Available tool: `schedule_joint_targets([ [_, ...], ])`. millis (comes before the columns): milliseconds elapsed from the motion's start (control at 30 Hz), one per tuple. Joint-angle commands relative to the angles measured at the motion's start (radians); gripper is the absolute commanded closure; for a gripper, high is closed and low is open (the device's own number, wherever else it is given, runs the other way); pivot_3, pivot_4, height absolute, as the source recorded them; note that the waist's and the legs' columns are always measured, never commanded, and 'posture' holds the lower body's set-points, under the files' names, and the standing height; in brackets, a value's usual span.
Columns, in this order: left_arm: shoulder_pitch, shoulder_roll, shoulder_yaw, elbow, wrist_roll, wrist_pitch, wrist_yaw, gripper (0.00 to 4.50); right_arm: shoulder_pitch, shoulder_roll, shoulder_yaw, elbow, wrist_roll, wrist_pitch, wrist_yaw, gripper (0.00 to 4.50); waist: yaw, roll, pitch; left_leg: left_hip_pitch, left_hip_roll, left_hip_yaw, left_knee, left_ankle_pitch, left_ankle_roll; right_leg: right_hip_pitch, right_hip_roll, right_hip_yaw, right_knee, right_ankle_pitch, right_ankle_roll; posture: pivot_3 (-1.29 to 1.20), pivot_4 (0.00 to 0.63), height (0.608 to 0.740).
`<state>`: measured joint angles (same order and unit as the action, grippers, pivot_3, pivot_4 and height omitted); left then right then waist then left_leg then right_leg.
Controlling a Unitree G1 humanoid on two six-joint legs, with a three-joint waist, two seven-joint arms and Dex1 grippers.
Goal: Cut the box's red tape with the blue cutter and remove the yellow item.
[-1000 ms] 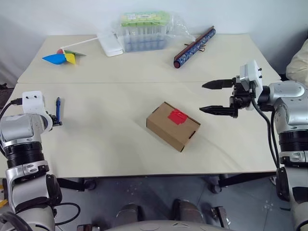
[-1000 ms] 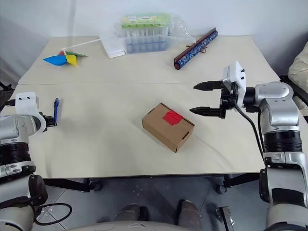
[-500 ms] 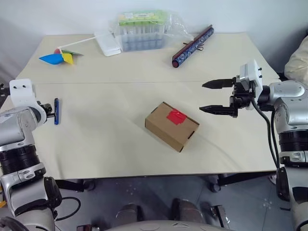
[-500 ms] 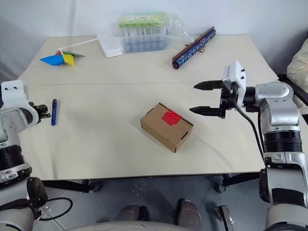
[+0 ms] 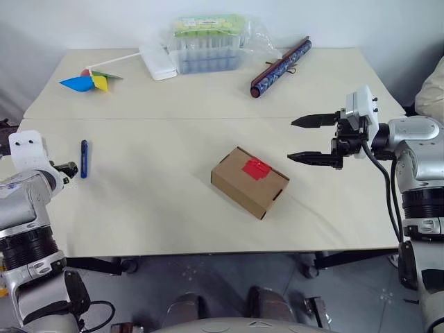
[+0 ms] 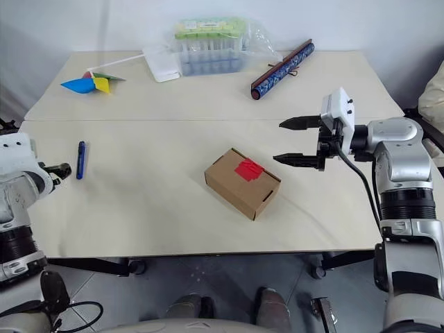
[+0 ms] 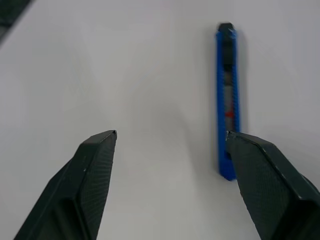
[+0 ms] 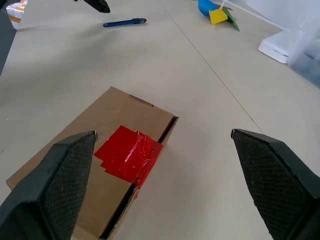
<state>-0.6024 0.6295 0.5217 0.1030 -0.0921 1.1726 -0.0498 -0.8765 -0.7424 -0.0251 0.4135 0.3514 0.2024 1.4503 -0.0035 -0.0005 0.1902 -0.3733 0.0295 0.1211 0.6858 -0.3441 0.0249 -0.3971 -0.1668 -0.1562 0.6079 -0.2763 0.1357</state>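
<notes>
Left gripper point(image 7: 170, 135) fingers spread wide; right gripper point(image 5: 310, 139) likewise, arm raised.

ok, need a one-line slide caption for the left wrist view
Left gripper open over the table, the blue cutter lying flat beside one fingertip, ungrasped.

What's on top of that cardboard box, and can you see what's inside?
A patch of red tape sits across the top seam of the box. The flaps are closed, so whatever is inside stays hidden.
</notes>
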Motion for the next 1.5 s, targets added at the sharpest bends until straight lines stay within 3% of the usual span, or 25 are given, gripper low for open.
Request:
schedule_joint_targets([
  [33, -0.026, -0.001, 0.006, 0.049, -0.021, -0.074, -0.016, 0.84, -0.01, -0.009, -0.005, -0.016, 0.002, -0.005, 0.004, 0.0, 0.0, 0.0, 0.0, 0.0, 0.0, 0.0, 0.0, 0.0, 0.0, 0.0, 0.0, 0.0, 0.0, 0.0, 0.0, 0.0, 0.15, 0.74],
  [500, -0.13, 0.012, -0.085, 0.336, -0.026, -0.176, -0.031, 0.84, -0.007, -0.011, -0.002, -0.021, 0.001, -0.004, -0.003, 0.0, 0.001, 0.0, 0.0, 0.0, 0.0, 0.0, 0.0, 0.0, 0.0, 0.0, 0.0, 0.0, 0.001, 0.0, 0.0, 0.0, 0.15, 0.74],
  [1000, -0.081, -0.018, -0.073, 0.206, -0.034, -0.038, 0.003, 0.84, -0.003, -0.012, -0.004, -0.021, -0.001, -0.009, -0.008, 0.0, -0.001, 0.0, 0.0, 0.001, 0.0, 0.0, 0.0, 0.0, 0.0, 0.0, 0.0, 0.0, 0.001, 0.0, 0.0, 0.0, 0.15, 0.74],
  [1367, -0.083, -0.011, -0.073, 0.193, -0.034, -0.014, 0.005, 4.04, -0.007, -0.013, -0.004, -0.018, -0.002, -0.011, -0.009, 0.0, -0.011, 0.0, 0.0, 0.002, 0.0, 0.001, -0.001, 0.0, 0.0, 0.0, 0.0, 0.0, 0.001, 0.0, 0.0, 0.0, 0.15, 0.74],
  [1500, -0.086, -0.003, -0.083, 0.189, -0.032, -0.015, -0.002, 4.11, -0.003, -0.015, -0.006, -0.021, -0.002, -0.011, -0.01, 0.0, -0.011, 0.0, 0.0, 0.002, 0.0, 0.001, -0.001, 0.0, 0.0, 0.0, 0.0, 0.001, 0.001, 0.0, 0.0, 0.0, 0.15, 0.74],
])
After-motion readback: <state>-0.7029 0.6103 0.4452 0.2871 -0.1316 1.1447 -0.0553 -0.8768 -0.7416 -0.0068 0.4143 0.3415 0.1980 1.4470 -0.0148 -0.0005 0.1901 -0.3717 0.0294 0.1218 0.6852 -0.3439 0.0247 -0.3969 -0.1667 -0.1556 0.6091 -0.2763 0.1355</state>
